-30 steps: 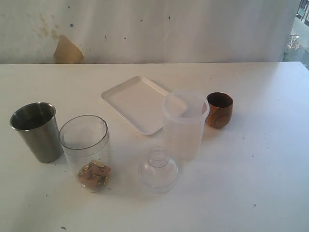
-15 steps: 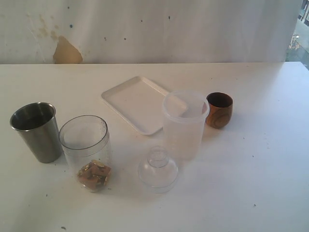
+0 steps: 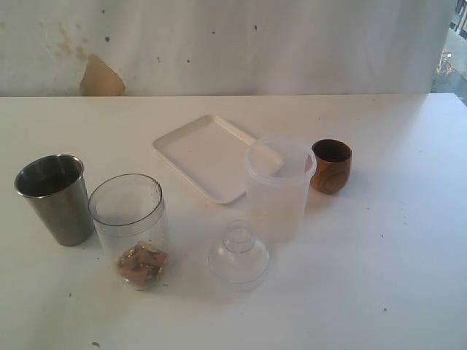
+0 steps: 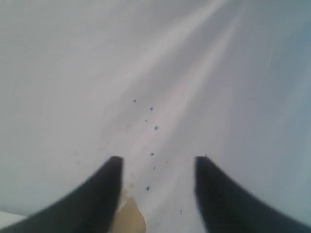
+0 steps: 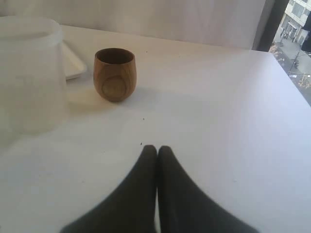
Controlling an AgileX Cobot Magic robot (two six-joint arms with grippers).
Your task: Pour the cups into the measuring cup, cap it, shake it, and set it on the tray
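Right gripper [image 5: 157,150]: fingers pressed together, nothing held, over the table [image 3: 379,277], pointed toward the wooden cup [image 5: 114,74]. Left gripper [image 4: 155,167]: fingers well parted, gap between them empty, aimed at the wall [image 4: 97,73]. On the table, nearest in the exterior view: clear domed cap [image 3: 238,255], standing alone. To its left, measuring cup [image 3: 128,219], upright, uncapped, brown bits [image 3: 143,264] on its bottom. Tumbler [image 3: 55,197] upright just beside it, farther left. Frosted tub [image 3: 279,186] upright just behind the cap. Wooden cup upright just right of the tub, slightly farther back. Tray [image 3: 204,153] behind the tub, lying at an angle, its right corner hidden by the tub. Wall at the back, brown patch [image 3: 101,79] on it.
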